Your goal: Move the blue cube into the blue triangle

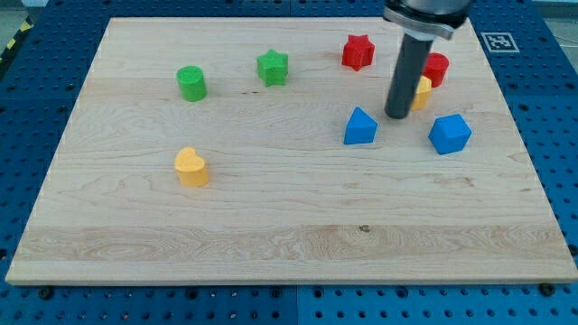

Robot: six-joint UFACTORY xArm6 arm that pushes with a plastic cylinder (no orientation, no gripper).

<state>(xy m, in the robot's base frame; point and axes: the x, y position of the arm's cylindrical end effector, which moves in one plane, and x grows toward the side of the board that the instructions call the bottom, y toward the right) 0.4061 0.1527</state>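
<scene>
The blue cube sits at the view's right on the wooden board. The blue triangle stands to its left, about a hundred pixels apart from it. My tip rests on the board between the two, a little above their line, nearer the triangle. The dark rod rises from it toward the view's top. The tip touches neither blue block.
A yellow block is partly hidden behind the rod, with a red cylinder above it. A red star, green star, green cylinder and yellow heart lie on the board.
</scene>
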